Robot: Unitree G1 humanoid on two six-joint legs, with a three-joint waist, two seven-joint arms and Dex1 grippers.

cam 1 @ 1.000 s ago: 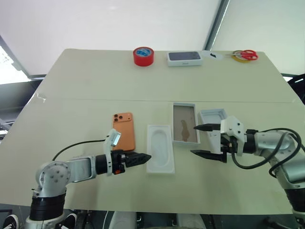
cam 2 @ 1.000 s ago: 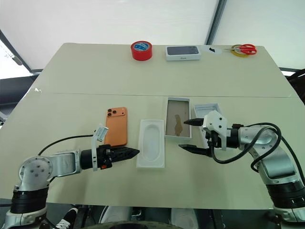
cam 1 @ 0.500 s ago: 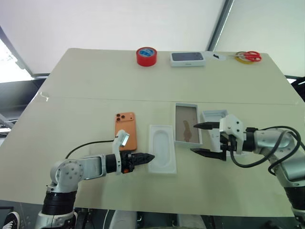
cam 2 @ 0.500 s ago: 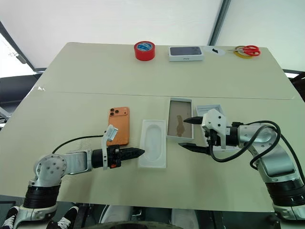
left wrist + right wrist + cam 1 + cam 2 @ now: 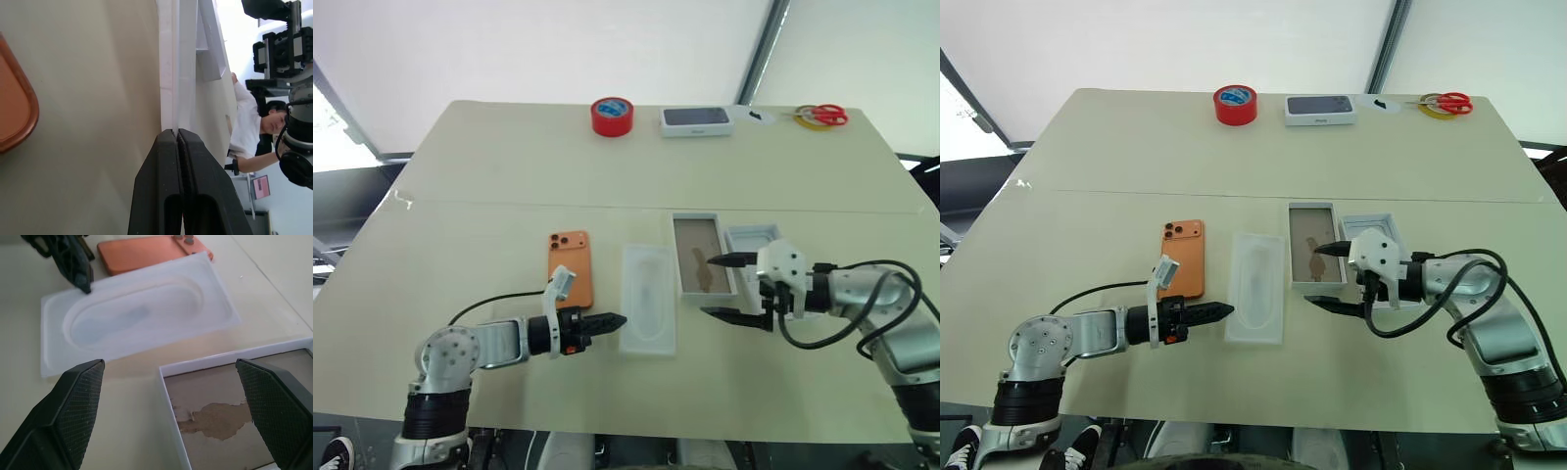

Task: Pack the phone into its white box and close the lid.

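The box base (image 5: 1313, 255) and the tray (image 5: 1257, 300) both lie empty, the phone (image 5: 1182, 258) beside them; left gripper (image 5: 1224, 311) pinched tight against the tray's edge, right gripper (image 5: 1324, 276) spread wide.

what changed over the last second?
The left end effector closed, its tips at the near edge of the white tray; whether it pinches that edge is unclear. The tray may have shifted slightly. The right end effector stayed open by the box base. The phone and lid are unmoved.
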